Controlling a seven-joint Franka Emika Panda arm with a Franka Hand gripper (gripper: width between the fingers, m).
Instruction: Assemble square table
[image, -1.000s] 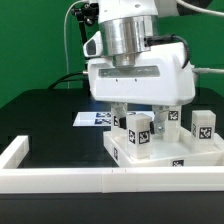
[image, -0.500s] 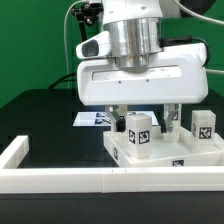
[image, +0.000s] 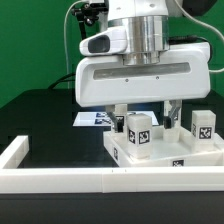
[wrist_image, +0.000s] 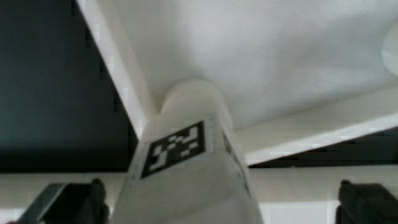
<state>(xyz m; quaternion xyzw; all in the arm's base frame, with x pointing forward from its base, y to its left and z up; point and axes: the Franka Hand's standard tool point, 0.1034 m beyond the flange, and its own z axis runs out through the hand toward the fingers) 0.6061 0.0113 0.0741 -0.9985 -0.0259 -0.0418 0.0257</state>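
Square tabletop lies flat on the black desk, hard against the white rail. Leg blocks stand on it: one at its near corner, one toward its far side, a third partly hidden behind the pincer.

Pincer hangs over the tabletop, fingers spread, nothing held; the wrist view shows a tagged leg centred between them.

Step in hand, likely: screwing a leg into the tabletop. Next move calls for closing squarely on it at this height without tipping it.

Marker board lies behind the tabletop.
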